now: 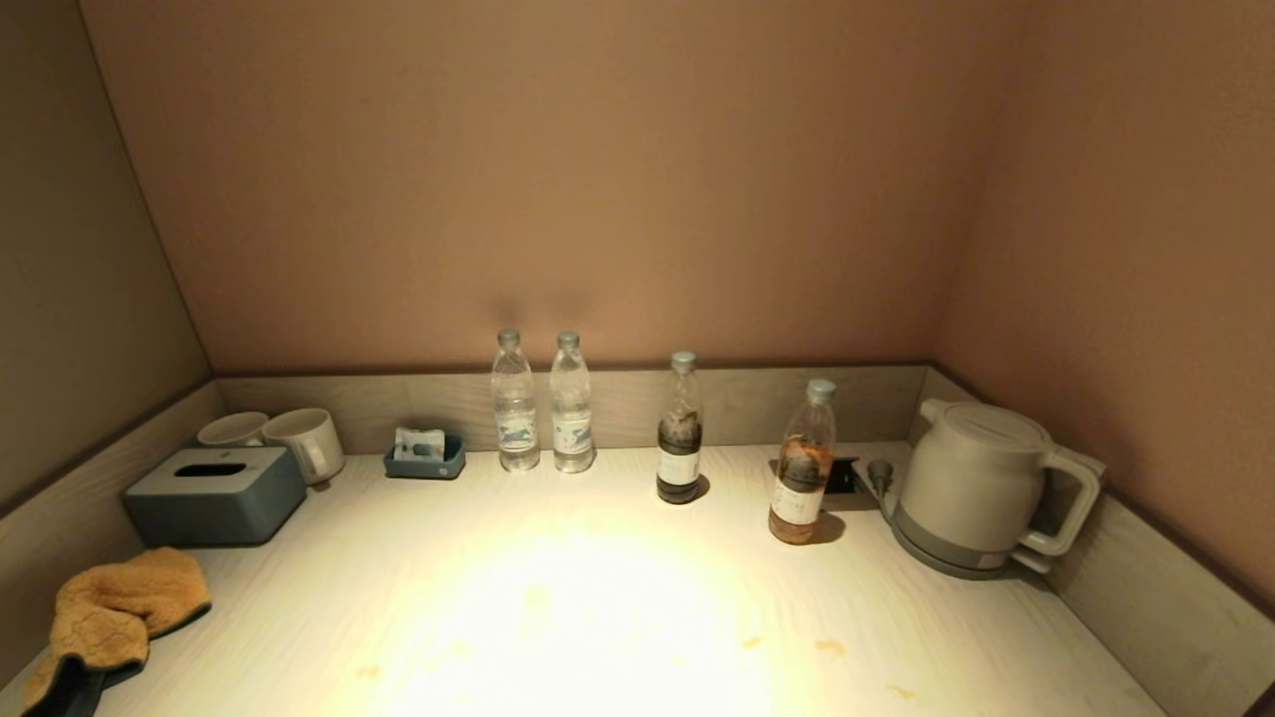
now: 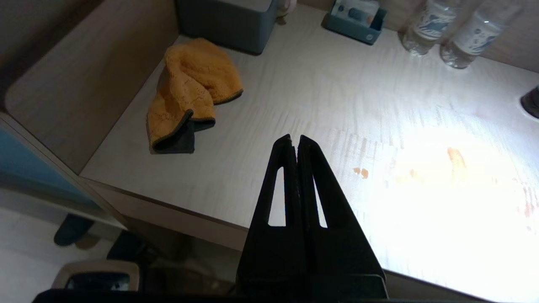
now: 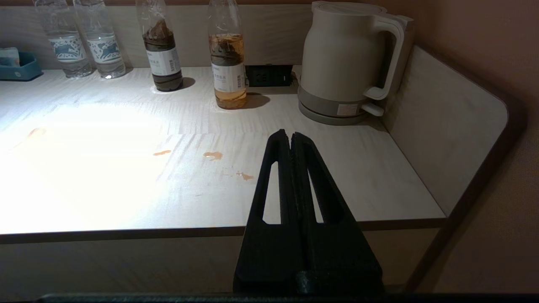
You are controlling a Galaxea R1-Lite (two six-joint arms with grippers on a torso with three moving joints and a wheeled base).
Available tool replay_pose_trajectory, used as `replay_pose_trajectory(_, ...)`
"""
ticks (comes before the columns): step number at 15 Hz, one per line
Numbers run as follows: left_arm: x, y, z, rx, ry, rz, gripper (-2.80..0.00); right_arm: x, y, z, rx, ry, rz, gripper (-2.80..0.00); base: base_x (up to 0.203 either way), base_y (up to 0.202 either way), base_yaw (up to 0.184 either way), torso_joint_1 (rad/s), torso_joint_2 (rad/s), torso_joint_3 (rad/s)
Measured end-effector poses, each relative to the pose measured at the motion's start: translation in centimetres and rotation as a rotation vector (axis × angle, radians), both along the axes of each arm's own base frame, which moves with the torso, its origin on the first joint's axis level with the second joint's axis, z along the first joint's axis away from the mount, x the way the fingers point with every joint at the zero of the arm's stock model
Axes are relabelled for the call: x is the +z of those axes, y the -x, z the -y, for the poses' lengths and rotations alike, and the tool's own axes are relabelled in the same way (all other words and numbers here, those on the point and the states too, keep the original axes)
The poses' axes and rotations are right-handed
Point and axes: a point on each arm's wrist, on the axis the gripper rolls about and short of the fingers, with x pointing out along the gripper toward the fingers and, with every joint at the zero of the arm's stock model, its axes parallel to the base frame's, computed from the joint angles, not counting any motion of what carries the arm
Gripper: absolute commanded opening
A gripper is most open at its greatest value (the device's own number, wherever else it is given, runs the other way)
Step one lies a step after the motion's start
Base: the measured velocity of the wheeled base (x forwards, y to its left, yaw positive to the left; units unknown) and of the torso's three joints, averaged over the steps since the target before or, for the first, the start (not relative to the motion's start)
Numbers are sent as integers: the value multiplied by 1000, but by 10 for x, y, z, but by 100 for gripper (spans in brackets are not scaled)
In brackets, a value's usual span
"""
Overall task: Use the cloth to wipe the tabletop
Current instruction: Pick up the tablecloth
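Note:
The orange cloth [image 1: 115, 607] [image 2: 189, 92] lies crumpled at the near left corner of the tabletop [image 1: 618, 578], its dark grey underside turned up at the near end. Small orange stains [image 1: 832, 647] [image 3: 212, 155] dot the near middle and right of the tabletop. My left gripper [image 2: 294, 138] is shut and empty, hovering above the front edge, to the right of the cloth and apart from it. My right gripper [image 3: 288, 134] is shut and empty too, over the front edge on the right side, short of the kettle. Neither gripper shows in the head view.
A grey-blue tissue box [image 1: 214, 495] stands just behind the cloth, with two white mugs [image 1: 304, 441] behind it. A small blue tray [image 1: 425, 458], two water bottles [image 1: 543, 403], two tea bottles [image 1: 742, 453] and a kettle [image 1: 981, 488] line the back. A raised rim [image 1: 1146, 578] borders the sides.

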Motion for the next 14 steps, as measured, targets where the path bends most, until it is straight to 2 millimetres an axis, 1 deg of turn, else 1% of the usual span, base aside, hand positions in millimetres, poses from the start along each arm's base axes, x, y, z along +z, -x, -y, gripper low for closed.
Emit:
replay_pose_trajectory(1, 3, -24, -2, 34, 27, -61, -280, 0, 0, 0, 1, 0, 0, -280, 0, 0, 0, 0, 0, 0)
replay_pose_trajectory(3, 0, -76, -11, 108, 78, -187, -280, 0, 0, 0, 1, 0, 0, -280, 0, 0, 0, 0, 0, 0)
replay_pose_trajectory(5, -14, -129, -27, 204, 130, -296, -280, 0, 0, 0, 1, 0, 0, -280, 0, 0, 0, 0, 0, 0)
replay_pose_trajectory(6, -21, -151, -38, 256, 154, -331, -280, 0, 0, 0, 1, 0, 0, -280, 0, 0, 0, 0, 0, 0)
replay_pose_trajectory(7, -28, -168, -49, 303, 175, -346, -280, 0, 0, 0, 1, 1, 0, -280, 0, 0, 0, 0, 0, 0)
replay_pose_trajectory(10, -49, -201, -72, 374, 196, -411, -280, 0, 0, 0, 1, 0, 0, -280, 0, 0, 0, 0, 0, 0)
replay_pose_trajectory(12, -59, -213, -79, 385, 195, -420, -280, 0, 0, 0, 1, 0, 0, -280, 0, 0, 0, 0, 0, 0)
replay_pose_trajectory(14, -68, -219, -81, 387, 195, -439, -280, 0, 0, 0, 1, 0, 0, -280, 0, 0, 0, 0, 0, 0)
